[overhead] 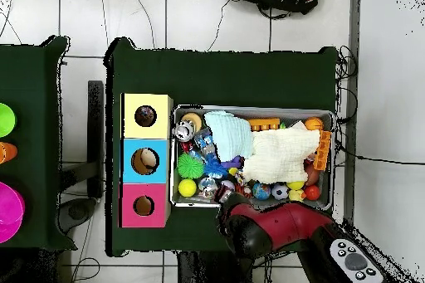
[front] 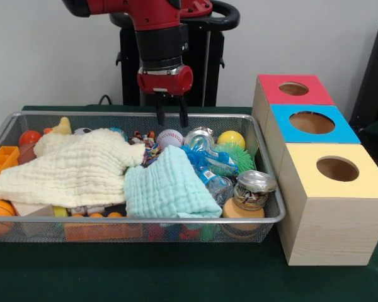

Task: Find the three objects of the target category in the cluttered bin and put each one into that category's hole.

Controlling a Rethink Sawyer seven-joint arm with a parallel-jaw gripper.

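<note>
Above the wire bin point(front: 264, 211), the gripper point(front: 171, 117) hangs with jaws open and empty, over a baseball point(front: 169, 138). Beside the bin stand red point(front: 272, 94), blue point(front: 285, 133) and yellow point(front: 359, 217) boxes with holes.

Bin point(front: 268, 165): you see it on the table point(front: 145, 277), boxes to its right.
Boxes point(front: 331, 189): three in a row, touching.
Cloths point(front: 79, 167): two lie side by side on the toys.
Jar point(front: 253, 189): in the bin's right end.
</note>
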